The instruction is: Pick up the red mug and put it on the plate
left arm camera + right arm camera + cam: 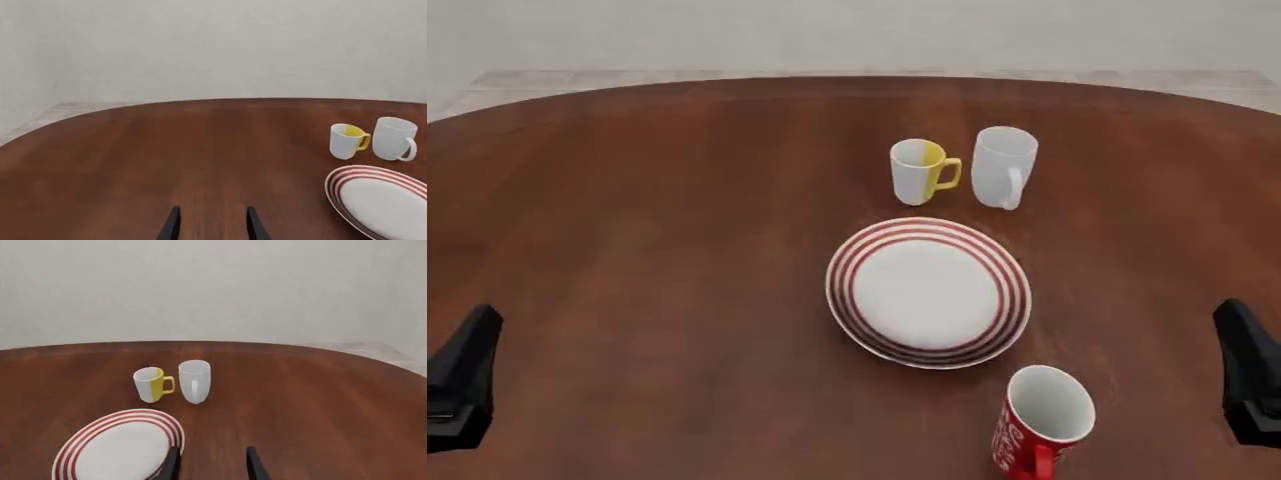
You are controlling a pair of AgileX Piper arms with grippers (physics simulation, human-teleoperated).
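Note:
The red mug [1038, 425] stands upright at the table's near edge, right of centre, white inside, white lettering on its side, handle toward the camera. Just beyond it lies the plate [928, 290] [380, 200] [120, 450], white with red rings, with nothing on it. My left gripper [461, 385] [210, 227] sits at the far left, open, with bare table between its fingers. Over at the far right is my right gripper [1254, 375] [212, 465], also open, its fingers well clear of the plate. The red mug shows in neither wrist view.
A white-and-yellow mug [918, 171] [348, 141] [152, 384] and a plain white mug [1004, 166] [393, 138] [195, 381] stand side by side beyond the plate. The round wooden table [667, 250] ends at a pale wall behind.

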